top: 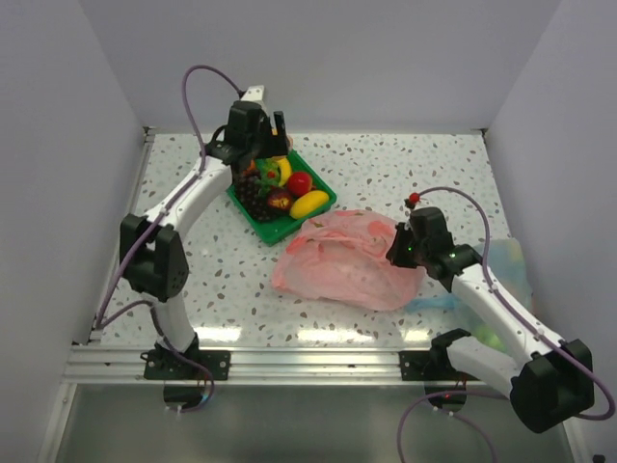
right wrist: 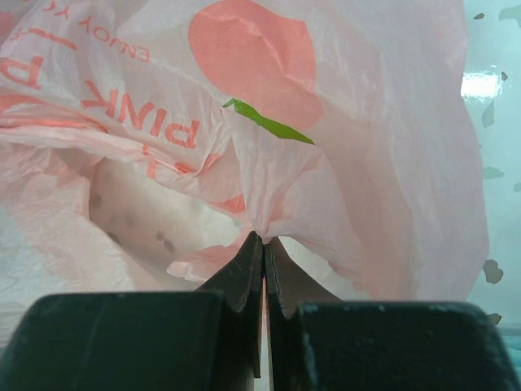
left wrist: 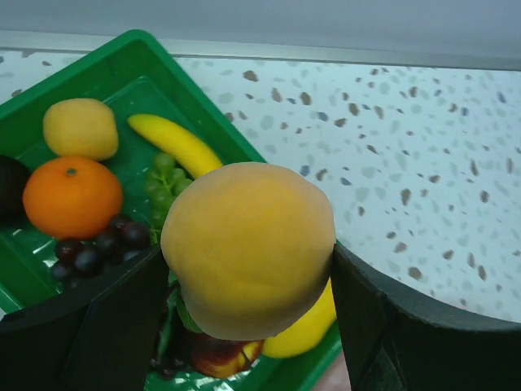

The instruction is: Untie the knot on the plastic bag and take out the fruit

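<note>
My left gripper (top: 273,130) hangs over the green tray (top: 280,230) at the back. It is shut on a round yellow-orange fruit (left wrist: 248,244) that fills the gap between its fingers (left wrist: 383,326). Below it in the tray (left wrist: 138,49) lie an orange (left wrist: 72,195), a yellow oval (left wrist: 80,128), dark grapes (left wrist: 102,243) and a banana (left wrist: 175,142). The pink plastic bag (top: 342,260) lies crumpled mid-table. My right gripper (top: 395,249) is shut on a pinch of the bag's film (right wrist: 366,147) at its right edge, its tips (right wrist: 262,240) pressed together. The knot is out of view.
A pale blue bag (top: 511,260) lies at the right under my right arm. A red apple (top: 300,182) and the banana (top: 308,204) sit at the tray's back right side. White walls close the table at the back and on both sides.
</note>
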You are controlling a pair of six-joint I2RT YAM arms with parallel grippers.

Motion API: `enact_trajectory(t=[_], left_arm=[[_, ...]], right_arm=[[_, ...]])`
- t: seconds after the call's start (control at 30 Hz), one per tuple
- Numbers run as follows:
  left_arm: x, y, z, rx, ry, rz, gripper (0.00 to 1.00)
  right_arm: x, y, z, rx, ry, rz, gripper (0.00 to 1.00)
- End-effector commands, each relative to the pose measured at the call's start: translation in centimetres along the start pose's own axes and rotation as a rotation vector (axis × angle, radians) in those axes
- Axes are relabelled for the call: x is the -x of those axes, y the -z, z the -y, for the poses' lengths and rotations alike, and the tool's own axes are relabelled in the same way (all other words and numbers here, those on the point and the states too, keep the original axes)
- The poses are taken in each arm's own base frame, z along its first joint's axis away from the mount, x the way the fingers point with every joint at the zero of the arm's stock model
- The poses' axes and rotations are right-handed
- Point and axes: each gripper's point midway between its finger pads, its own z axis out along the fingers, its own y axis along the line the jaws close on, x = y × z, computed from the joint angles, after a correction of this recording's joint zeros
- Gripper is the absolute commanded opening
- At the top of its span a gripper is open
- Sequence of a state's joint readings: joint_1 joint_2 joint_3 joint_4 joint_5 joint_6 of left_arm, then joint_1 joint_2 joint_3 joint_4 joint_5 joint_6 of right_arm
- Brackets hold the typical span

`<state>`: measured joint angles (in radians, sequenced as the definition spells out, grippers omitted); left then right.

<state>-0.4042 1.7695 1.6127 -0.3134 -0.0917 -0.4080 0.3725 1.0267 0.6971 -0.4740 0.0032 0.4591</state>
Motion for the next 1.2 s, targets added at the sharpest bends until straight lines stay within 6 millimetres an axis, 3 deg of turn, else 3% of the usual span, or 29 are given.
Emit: enact_trajectory(t=[0.0,0.1,0.2,0.27,0.3,0.33,0.43,0.63,0.7,0.73,0.8,0.93,0.97,1.0,1.03,1.1,1.13,1.17], left_arm=[[1.1,-4.4,-5.1,0.114,0.024,0.006,0.31],[1.0,-7.7,-7.8,0.16,0.037,-0.001,0.37],[0.6,-9.8,-9.6,0.187,0.043,-0.012,0.56],[0.6,-10.3,-9.6,0.161,0.042,-0.018,0.66],[0.5,-10.3,-9.6,0.155,0.034,-0.021,0.81],[0.7,-10.2,-9.5,0.152,0.031,-0.019,0.88],[1.7,-8.6,-8.9,0.135,0.03,0.001,1.0],[3.9,-2.8,-7.9,0.12,0.026,0.049,1.0],[4.6,0.2,-7.5,0.111,0.027,0.066,1.0],[6.3,2.9,-6.9,0.098,0.029,0.115,1.0],[5.6,5.2,-7.1,0.112,0.034,0.105,1.0],[6.5,12.7,-7.1,0.136,0.058,0.161,1.0],[6.5,14.0,-7.1,0.138,0.066,0.169,1.0],[5.8,15.2,-7.4,0.156,0.069,0.152,1.0],[6.5,17.9,-7.6,0.172,0.074,0.196,1.0],[5.6,20.4,-8.3,0.211,0.083,0.191,1.0],[6.3,23.3,-8.5,0.22,0.095,0.251,1.0],[5.6,24.3,-8.8,0.229,0.108,0.255,1.0]], right_arm=[[1.2,1.7,-1.1,0.047,0.048,0.017,0.0],[1.1,2.1,-1.4,0.066,0.052,0.013,0.0],[1.1,2.4,-1.8,0.086,0.054,0.015,0.0],[1.2,2.4,-1.9,0.097,0.059,0.019,0.0],[1.3,2.5,-2.0,0.1,0.058,0.023,0.0],[1.3,2.5,-2.0,0.101,0.059,0.021,0.0],[1.5,2.6,-2.3,0.113,0.062,0.027,0.0],[2.2,2.9,-2.5,0.117,0.065,0.05,0.01],[2.7,3.1,-2.6,0.117,0.071,0.065,0.06],[3.0,3.3,-2.6,0.115,0.074,0.076,0.08],[3.6,3.7,-2.7,0.114,0.084,0.093,0.15],[4.5,4.7,-2.9,0.109,0.101,0.12,0.43],[5.1,5.3,-2.9,0.107,0.102,0.142,0.6],[5.4,5.7,-3.0,0.109,0.105,0.152,0.68],[5.6,6.1,-3.0,0.106,0.107,0.153,0.78],[6.9,7.6,-3.2,0.098,0.111,0.198,0.98],[7.0,8.2,-3.1,0.091,0.116,0.199,0.99],[8.2,9.3,-3.3,0.09,0.128,0.235,0.99]])
